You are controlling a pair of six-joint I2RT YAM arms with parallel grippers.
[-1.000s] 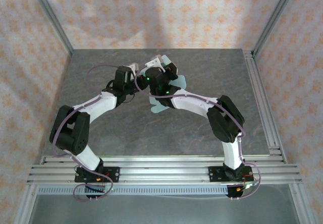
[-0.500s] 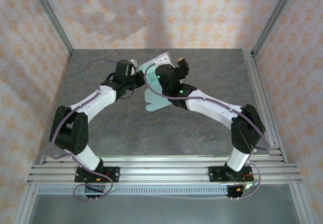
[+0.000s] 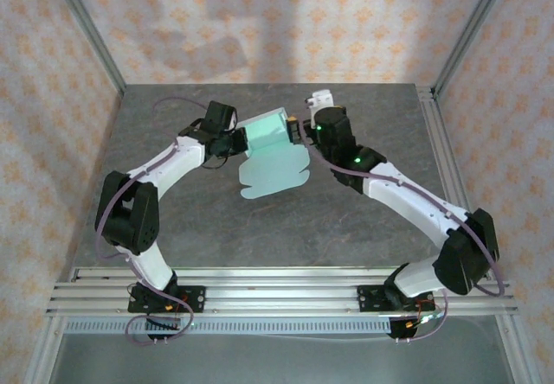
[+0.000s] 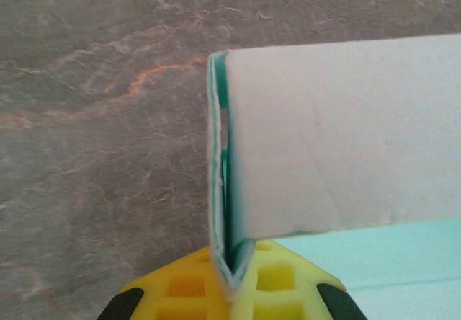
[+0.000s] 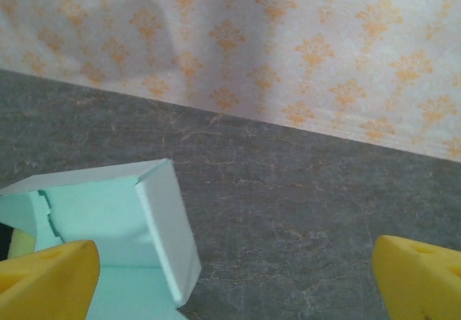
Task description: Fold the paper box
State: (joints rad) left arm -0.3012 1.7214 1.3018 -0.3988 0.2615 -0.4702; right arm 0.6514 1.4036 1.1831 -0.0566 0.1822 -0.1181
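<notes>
**Left hand pinching the box edge, right hand spread wide**

From the top camera I saw the paper box (image 3: 273, 155) held above the counter (image 3: 260, 228) between my two hands. Its raised, folded part sat right between them. Its flat sheet with the rounded tabs spread out from the hands toward the arm bases.

The left hand (image 3: 234, 140) was clamped on the box's near edge. In the left wrist view the yellow fingers (image 4: 277, 277) were pressed together on a doubled layer of card. The paper box (image 4: 338, 161) stood up from the left hand (image 4: 230, 269) and stretched away to its right, its pale outer face toward the camera. The counter was behind it.

The right hand (image 3: 309, 114) stood just beside the opposite side of the box, fingers wide apart with nothing between them. In the right wrist view the paper box (image 5: 108, 226) sat off to the left of the right hand (image 5: 230, 277), one side panel upright next to the left fingertip (image 5: 43, 277). I could not tell whether that fingertip touched the card.
</notes>
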